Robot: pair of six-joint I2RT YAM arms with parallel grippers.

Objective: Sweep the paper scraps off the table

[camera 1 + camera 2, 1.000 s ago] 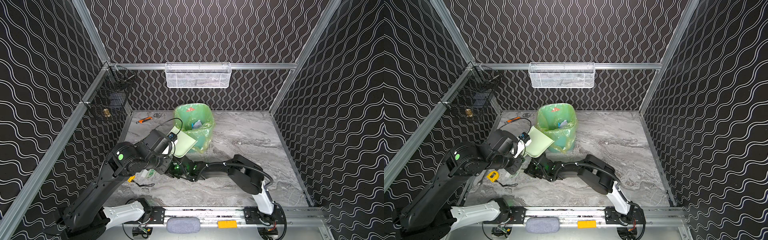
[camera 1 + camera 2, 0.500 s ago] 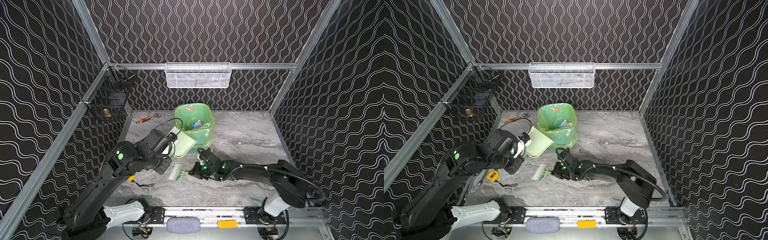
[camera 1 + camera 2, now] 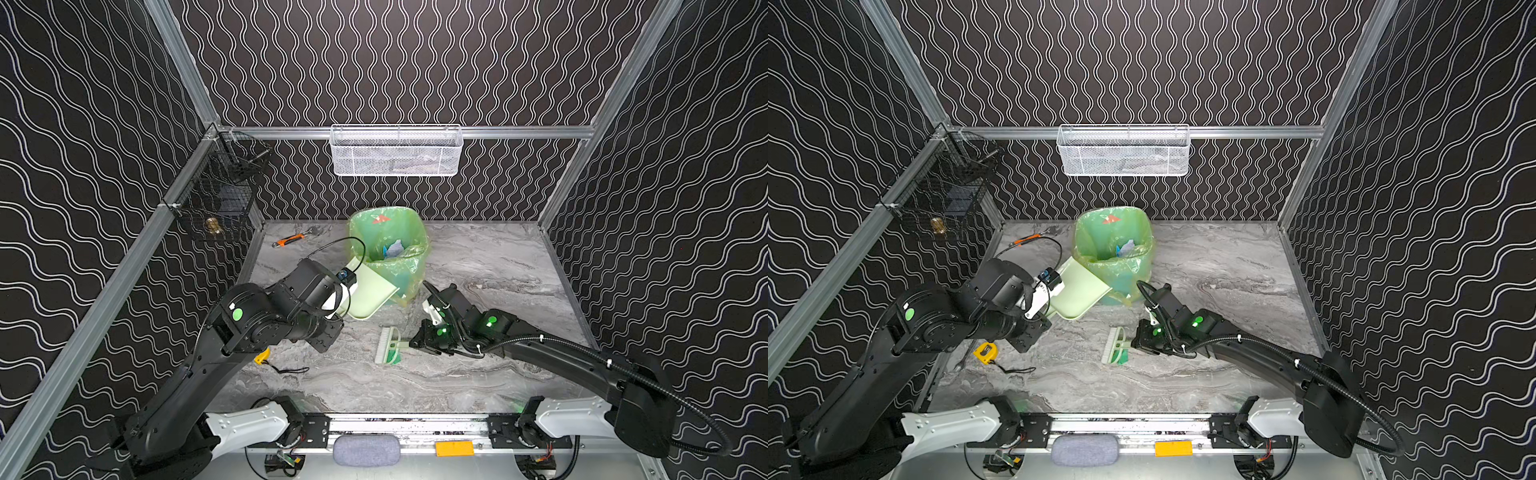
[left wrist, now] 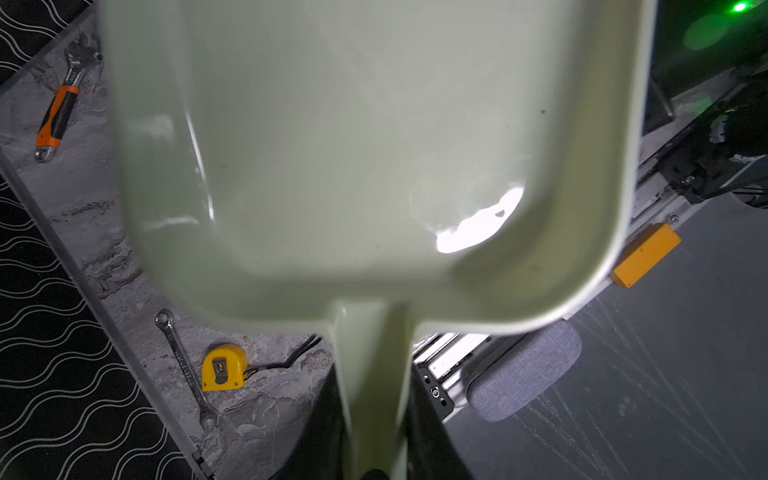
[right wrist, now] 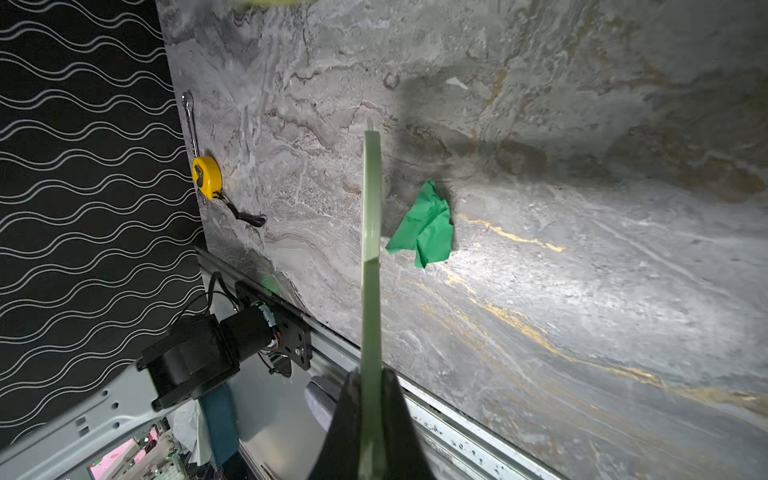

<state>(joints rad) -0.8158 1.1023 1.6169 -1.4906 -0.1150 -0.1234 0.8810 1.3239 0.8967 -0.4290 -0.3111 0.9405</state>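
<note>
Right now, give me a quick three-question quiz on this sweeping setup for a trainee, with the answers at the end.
1. Pick one: the left fingers grip the handle of A) a wrench, B) a dustpan, C) a tape measure.
2. True or false: the right fingers are shut on the brush.
3. Fill in: a crumpled ____ paper scrap lies on the table beside the brush.
Key: 1 B; 2 true; 3 green.
</note>
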